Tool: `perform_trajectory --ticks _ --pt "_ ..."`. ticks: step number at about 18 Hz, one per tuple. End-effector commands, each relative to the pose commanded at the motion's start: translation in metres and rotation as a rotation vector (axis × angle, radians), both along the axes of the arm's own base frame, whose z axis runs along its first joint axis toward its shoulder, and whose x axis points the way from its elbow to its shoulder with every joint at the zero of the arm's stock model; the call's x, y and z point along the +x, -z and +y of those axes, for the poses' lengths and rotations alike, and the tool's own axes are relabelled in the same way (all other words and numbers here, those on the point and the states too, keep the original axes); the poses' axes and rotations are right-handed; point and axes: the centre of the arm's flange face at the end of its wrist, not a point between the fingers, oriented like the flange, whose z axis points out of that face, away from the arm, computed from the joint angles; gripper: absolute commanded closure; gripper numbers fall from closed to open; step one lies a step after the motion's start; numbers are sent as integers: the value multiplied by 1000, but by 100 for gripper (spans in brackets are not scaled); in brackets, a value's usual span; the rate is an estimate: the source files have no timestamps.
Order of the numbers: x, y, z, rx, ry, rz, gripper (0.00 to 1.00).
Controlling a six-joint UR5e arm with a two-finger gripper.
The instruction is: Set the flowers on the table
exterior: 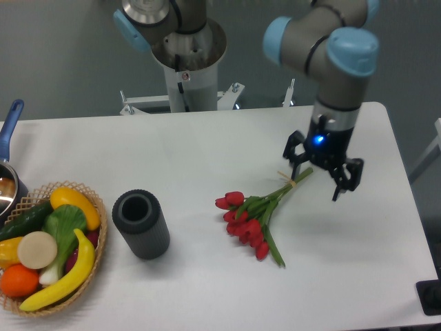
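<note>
The flowers (249, 219), red tulip buds on green stems tied near the ends, lie flat on the white table (207, 152), right of centre. Their stem ends point up and right. My gripper (322, 178) hangs open above the table, just right of the stem ends, with nothing between its fingers. It is not touching the bunch.
A dark grey cylinder vase (140, 224) stands left of the flowers. A wicker basket (96, 255) of fruit and vegetables sits at the front left corner. A pot with a blue handle (8, 127) shows at the left edge. The robot base (187, 55) rises behind the table.
</note>
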Motion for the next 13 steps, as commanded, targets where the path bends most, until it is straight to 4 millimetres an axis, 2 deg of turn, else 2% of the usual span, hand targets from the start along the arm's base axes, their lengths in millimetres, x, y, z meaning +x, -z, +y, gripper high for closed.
perform_trajectory --ticks 5,9,13 --pt "1 -21 -46 -34 99 1 0" --pt "-3 -40 -115 -50 204 0 0" --pt "-5 -48 -154 -51 262 13 0"
